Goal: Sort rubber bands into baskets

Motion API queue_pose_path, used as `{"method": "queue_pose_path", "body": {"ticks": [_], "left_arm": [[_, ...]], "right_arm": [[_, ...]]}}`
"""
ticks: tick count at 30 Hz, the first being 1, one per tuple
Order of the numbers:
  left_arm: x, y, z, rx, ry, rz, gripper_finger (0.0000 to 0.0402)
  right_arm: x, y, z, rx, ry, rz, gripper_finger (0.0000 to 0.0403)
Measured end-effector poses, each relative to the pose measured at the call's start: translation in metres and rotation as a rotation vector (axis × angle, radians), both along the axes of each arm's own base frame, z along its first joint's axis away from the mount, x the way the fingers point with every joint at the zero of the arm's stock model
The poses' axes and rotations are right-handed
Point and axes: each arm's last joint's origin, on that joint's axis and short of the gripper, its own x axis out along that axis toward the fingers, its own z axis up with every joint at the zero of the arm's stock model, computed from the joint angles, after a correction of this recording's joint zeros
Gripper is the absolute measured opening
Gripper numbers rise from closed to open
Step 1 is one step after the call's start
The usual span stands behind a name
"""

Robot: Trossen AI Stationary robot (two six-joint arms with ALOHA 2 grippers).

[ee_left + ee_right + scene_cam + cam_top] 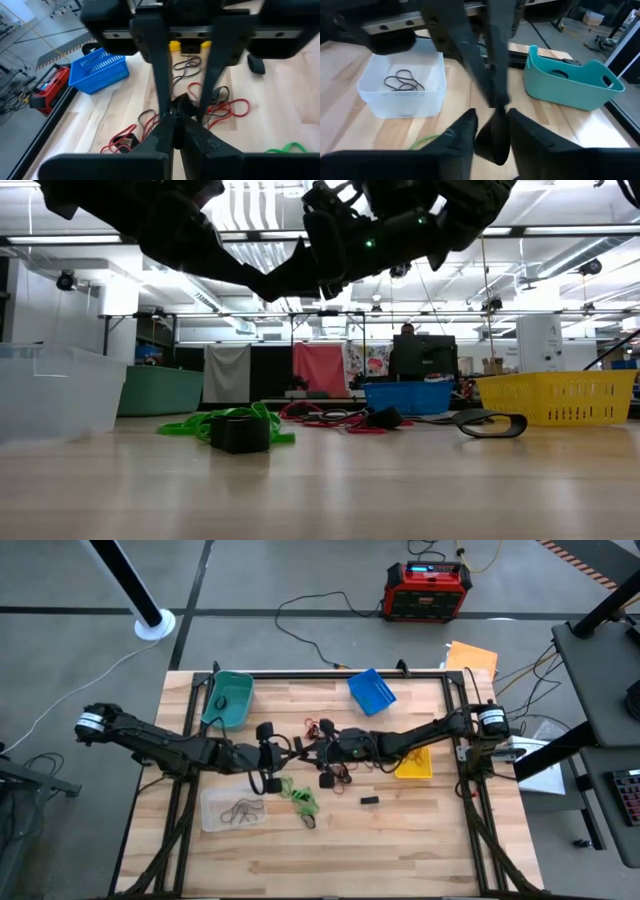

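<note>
We saw the left gripper (pixel 172 120) and right gripper (pixel 490 122) meet at the surface's (pixel 400 840) centre, above the red rubber bands (pixel 225 107). The left jaws were clenched on a black band (pixel 492 135); the right jaws, part-spread, flanked it. Dark bands lay in the clear basket (pixel 232 810) at 8 o'clock.

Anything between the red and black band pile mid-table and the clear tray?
Yes: the loose bright green rubber bands lie on the wood between the pile of red and black rubber bands and the clear plastic tray.

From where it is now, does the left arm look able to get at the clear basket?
Probably yes. The clear basket sits on the left arm's side, just in front of the left pincer, with the green rubber bands between. That pincer is shut against the right pincer mid-table, so it must free itself first.
</note>
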Motion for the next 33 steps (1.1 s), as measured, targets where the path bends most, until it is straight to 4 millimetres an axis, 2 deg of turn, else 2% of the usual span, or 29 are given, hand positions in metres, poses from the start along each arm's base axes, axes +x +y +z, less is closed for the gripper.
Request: {"method": "queue_pose_path", "body": {"ticks": [4,9,13,16,19,23,26,29,33], "left_arm": [[-0.003,0.003,-0.001,0.044,0.032,0.072,0.0001],[-0.006,0.025,0.015,0.071,0.129,0.304,0.0001],[-0.018,0.062,0.029,0.039,0.253,0.586,0.0000],[-0.036,0.096,0.034,0.008,0.354,0.801,0.0000],[-0.052,0.130,0.037,-0.106,0.389,0.948,0.0000],[-0.075,0.169,0.029,-0.298,0.433,1.016,0.0000],[-0.089,0.190,0.023,-0.366,0.458,1.079,0.0001],[-0.097,0.202,0.018,-0.386,0.474,1.144,0.0009],[-0.096,0.206,0.013,-0.378,0.509,1.136,0.0034]], "right_arm": [[-0.003,-0.002,0.002,-0.020,0.034,-0.069,0.0158],[-0.013,-0.010,0.017,-0.011,0.033,-0.318,0.0199],[-0.018,-0.013,0.023,0.031,0.044,-0.376,0.0213],[-0.019,-0.014,0.022,0.040,0.053,-0.382,0.0216],[-0.018,-0.014,0.017,0.056,0.069,-0.388,0.0217],[-0.018,-0.014,0.010,0.070,0.106,-0.398,0.0217],[-0.017,-0.014,0.006,0.076,0.118,-0.400,0.0217],[-0.017,-0.014,0.005,0.082,0.120,-0.403,0.0217],[-0.017,-0.014,0.005,0.083,0.121,-0.402,0.0217]]}}
